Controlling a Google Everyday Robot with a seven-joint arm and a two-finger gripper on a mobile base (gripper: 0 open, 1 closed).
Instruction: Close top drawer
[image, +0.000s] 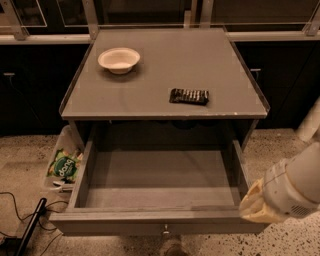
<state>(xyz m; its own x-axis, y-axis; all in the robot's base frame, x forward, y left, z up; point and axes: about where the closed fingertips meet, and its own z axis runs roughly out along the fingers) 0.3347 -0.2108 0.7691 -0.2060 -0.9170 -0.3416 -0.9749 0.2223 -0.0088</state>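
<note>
One grey desk (165, 80) fills the middle of the frame, its flat top running from the upper centre down to mid-height. Below that top, the top drawer (150, 216) stands pulled well out toward the bottom edge, a wide shallow box with nothing inside it. Its front panel lies along the bottom centre. At the lower right, the robot's pale arm (300, 180) comes in from the right edge. The tool (254, 204) at its end sits just beside the drawer's front right corner, about level with the rim. I cannot tell whether it touches the wood, but the tool is closed. It carries nothing that shows.

Among the smaller things, a white bowl (119, 59) rests in the upper left of the desk top. A dark flat packet (189, 96) lies right of centre near the front edge. A green bag (65, 165) sits low at the left, beside the drawer's side wall. A small round knob (165, 231) shows at the bottom centre on the drawer front.

By my judgement the task is at the approach step: the drawer is wide open and not yet pushed in. The next move calls for bringing the tool onto the front panel, better near the knob than at the corner. It then needs a straight, level push toward the top of the frame, so the box slides in evenly and does not skew or jam.
</note>
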